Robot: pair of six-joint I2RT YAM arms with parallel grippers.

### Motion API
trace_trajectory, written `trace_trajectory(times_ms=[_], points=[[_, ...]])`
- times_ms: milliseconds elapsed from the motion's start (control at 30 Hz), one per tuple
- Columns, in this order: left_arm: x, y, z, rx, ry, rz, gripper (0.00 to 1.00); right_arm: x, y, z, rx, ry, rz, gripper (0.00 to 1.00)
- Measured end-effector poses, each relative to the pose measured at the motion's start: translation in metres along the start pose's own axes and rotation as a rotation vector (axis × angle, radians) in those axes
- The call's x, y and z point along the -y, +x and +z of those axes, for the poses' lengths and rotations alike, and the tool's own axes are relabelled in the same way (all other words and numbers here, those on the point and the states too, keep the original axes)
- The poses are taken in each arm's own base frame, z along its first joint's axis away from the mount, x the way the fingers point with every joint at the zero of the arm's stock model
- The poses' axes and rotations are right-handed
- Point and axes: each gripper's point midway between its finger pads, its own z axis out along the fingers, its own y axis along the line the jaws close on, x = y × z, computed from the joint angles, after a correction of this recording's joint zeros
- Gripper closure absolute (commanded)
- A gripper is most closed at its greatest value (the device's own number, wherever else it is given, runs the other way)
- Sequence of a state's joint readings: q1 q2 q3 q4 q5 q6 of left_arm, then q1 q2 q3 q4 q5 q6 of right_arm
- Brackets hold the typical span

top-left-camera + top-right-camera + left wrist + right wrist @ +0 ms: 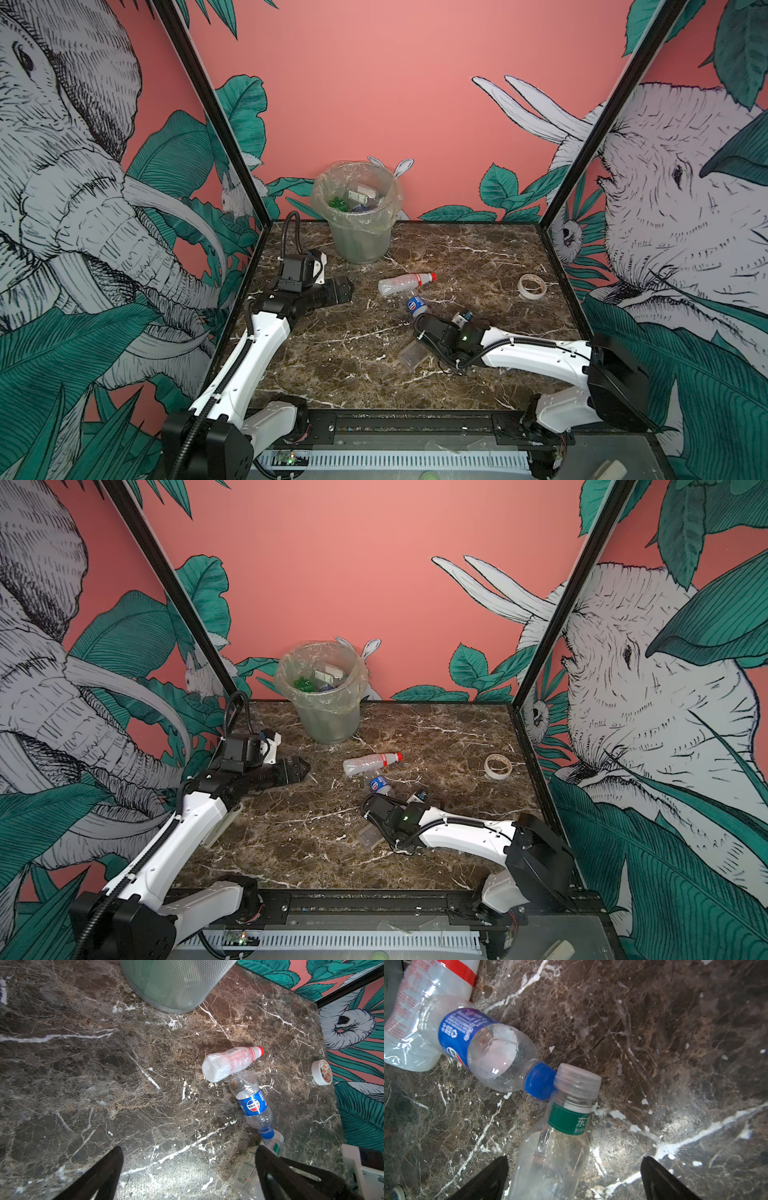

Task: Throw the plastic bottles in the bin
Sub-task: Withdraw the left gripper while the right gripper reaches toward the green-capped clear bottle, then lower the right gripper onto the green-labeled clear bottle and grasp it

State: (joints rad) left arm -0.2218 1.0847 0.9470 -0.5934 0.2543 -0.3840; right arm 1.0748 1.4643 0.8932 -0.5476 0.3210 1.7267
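The bin (359, 208) stands at the back of the marble table with several plastic bottles inside, some of them green. Three plastic bottles lie mid-table. A red-capped clear one (405, 283) is farthest back. Next to it is a blue-labelled, blue-capped one (483, 1047). The third is clear with a green neck band (556, 1142). My right gripper (575, 1157) is open, low over that green-banded bottle, whose body lies between the jaws nearer one finger. My left gripper (189, 1148) is open over bare marble to the left of the bottles, holding nothing.
A beige ring of tape (532, 286) lies near the table's right edge. Black frame posts and printed walls close in both sides and the back. The bin's base (176, 982) is close ahead of the left gripper.
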Motion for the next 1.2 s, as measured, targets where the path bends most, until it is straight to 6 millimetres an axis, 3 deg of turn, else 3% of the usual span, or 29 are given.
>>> trace_trajectory(times_ms=[267,500,833,1200], points=[[-0.001,-0.005,-0.004,-0.038,-0.035,0.070,0.01,-0.010,0.010,0.012,-0.002,-0.006,0.040,0.00],[0.001,-0.005,-0.004,-0.039,-0.021,0.077,0.01,-0.032,0.008,0.001,0.013,-0.019,0.059,0.01],[-0.002,0.000,0.001,-0.043,-0.022,0.074,0.01,-0.019,0.032,0.037,-0.028,0.130,0.008,0.01],[-0.004,0.003,0.004,-0.049,-0.025,0.074,0.01,-0.015,0.042,0.045,-0.063,0.128,0.040,0.11]])
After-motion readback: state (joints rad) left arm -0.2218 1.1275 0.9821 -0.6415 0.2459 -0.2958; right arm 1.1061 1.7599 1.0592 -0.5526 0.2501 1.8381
